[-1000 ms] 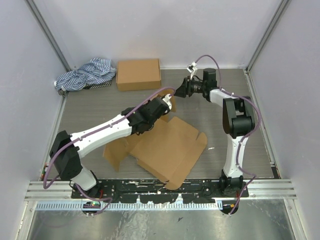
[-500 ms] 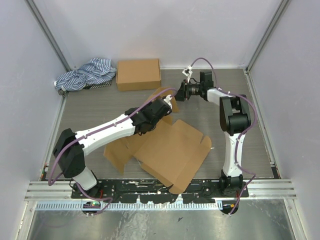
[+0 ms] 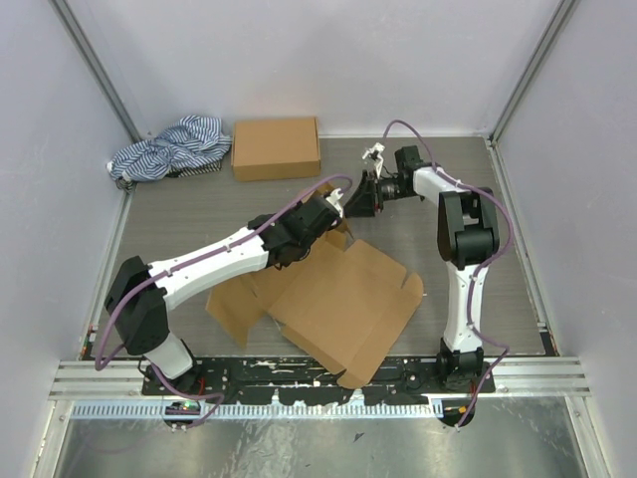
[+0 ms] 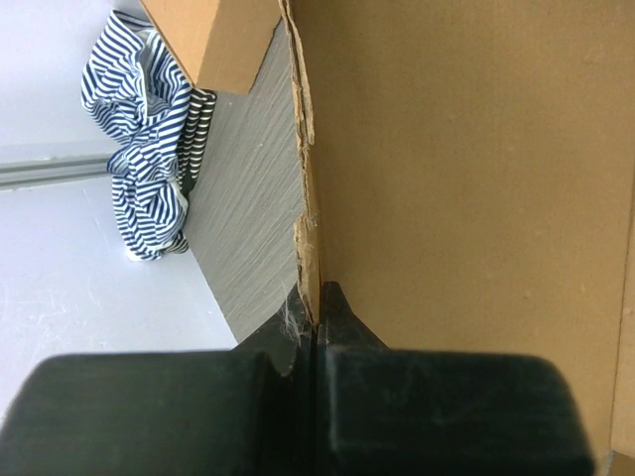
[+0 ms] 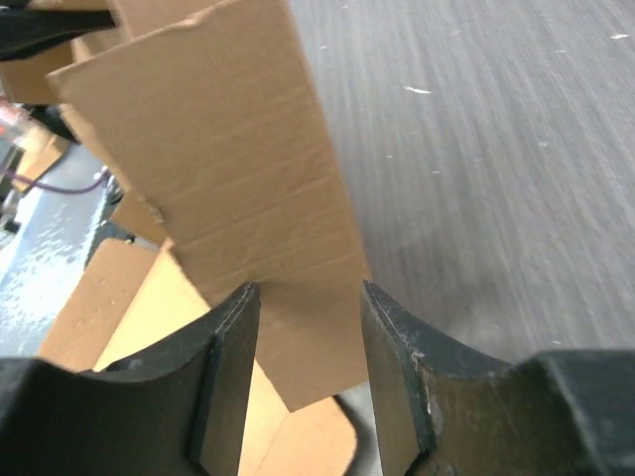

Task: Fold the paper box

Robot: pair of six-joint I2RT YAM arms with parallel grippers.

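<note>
Left gripper (image 4: 316,332) closed; right gripper (image 5: 306,297) jaws apart

Striped cloth (image 3: 169,146), crumpled, far-left corner; brown box (image 3: 276,147) just beside — both on grey tabletop (image 3: 199,209)

Opened-out paper box (image 3: 343,299); left arm (image 3: 219,261) and right arm (image 3: 460,231) hold jaws side by side at its raised flap

Flattened paper box (image 3: 343,299) is plain kraft brown, same shade as the closed box (image 3: 275,147) at the back. Cloth (image 3: 169,147) is navy-and-white stripes. Worktop (image 3: 199,214) is grey woodgrain. Arms (image 3: 214,261) are white with black joints, jaws all black.
</note>
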